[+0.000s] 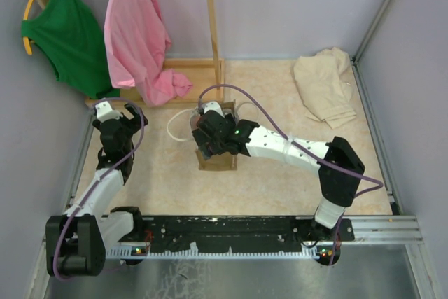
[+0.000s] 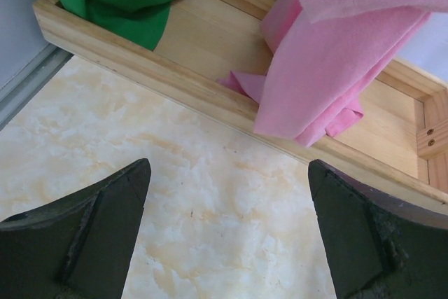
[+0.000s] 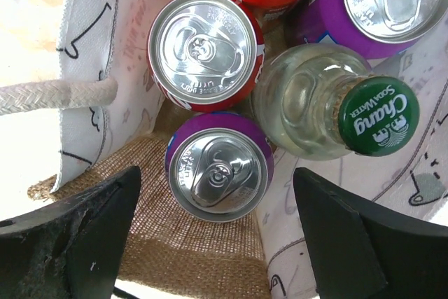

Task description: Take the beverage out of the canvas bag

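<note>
The left gripper (image 2: 229, 173) spreads its dark fingers wide over the marbled tabletop (image 2: 210, 194), holding nothing. It sits just before a wooden rack base (image 2: 203, 92) with a pink garment (image 2: 329, 68) draped into it. The right gripper (image 3: 217, 173), equally wide and empty, hangs above the open canvas bag (image 3: 91, 47) mid-table. Packed upright inside are two red cans (image 3: 205, 50), two purple cans (image 3: 219, 174) and a Chang soda water bottle (image 3: 329, 106).

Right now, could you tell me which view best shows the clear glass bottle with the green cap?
Right wrist: the green-capped glass bottle sits close, label legible. Top external has the right gripper covering it; left wrist shows none.
</note>
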Available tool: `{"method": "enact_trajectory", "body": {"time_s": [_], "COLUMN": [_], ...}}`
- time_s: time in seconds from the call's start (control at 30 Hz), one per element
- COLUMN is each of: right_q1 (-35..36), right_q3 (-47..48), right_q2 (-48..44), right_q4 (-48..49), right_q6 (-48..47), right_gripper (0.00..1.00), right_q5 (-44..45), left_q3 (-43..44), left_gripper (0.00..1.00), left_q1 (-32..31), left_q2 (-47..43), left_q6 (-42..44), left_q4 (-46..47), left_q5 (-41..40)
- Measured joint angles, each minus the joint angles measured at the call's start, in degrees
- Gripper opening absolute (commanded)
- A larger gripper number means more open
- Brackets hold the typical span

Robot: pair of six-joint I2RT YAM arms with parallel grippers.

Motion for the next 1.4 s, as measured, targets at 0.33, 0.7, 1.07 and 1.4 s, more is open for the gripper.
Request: {"method": "enact_trajectory", "body": {"time_s": [0.33, 0.7, 1.07, 1.4], "right_q1": [0.0, 0.2, 0.4, 0.7], "right_q3": [-0.4, -0.3, 1.2, 2.4], "right_q2": [0.6, 3.1, 6.3, 7.5], "right_q4": [-0.6, -0.8, -1.9, -2.7], "right_q6": [2.0, 2.5, 2.2, 1.7], "right_gripper": [0.87, 0.82, 0.61, 0.2], "right_q5": [-0.2, -0.4, 1.2, 3.0], "left_q3": [-0.2, -0.3, -0.3, -0.3], "left_gripper": [1.0, 1.0, 1.0, 1.0], "left_q1": [0.0, 0.0, 0.0, 0.0], "left_q2": [0.9, 1.0, 1.6, 2.8], "left_q6": [-0.4, -0.4, -0.9, -0.9], "left_q4": [0.4, 0.5, 0.9, 1.2], "left_q5": [0.6, 0.7, 0.8, 0.9]}}
